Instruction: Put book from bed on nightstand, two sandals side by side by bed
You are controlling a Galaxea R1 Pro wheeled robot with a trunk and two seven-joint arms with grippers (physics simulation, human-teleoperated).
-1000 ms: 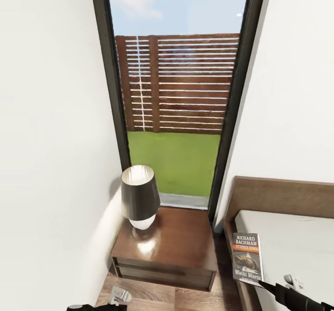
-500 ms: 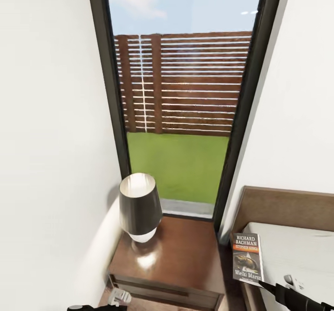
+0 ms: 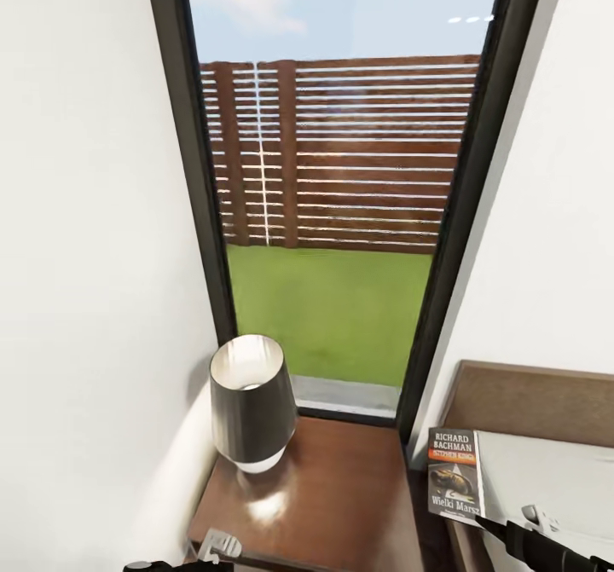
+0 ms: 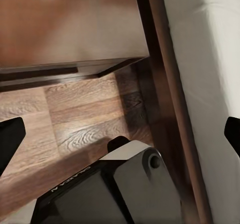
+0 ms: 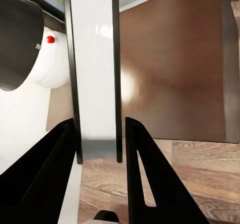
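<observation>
Book (image 3: pixel 453 475) clamped upright in R gripper (image 5: pixel 100 134) beside nightstand (image 3: pixel 341 504); L gripper (image 4: pixel 120 134) spread, empty

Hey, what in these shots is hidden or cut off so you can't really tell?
- Head view: the dark wooden nightstand front runs off the bottom edge.
- Head view: the dark paperback book hides the mattress's far left corner.
- Right wrist view: the right pincer grips the book edge-on, cover unreadable.
- Left wrist view: the left pincer has fingertips cropped at the sides.
</observation>
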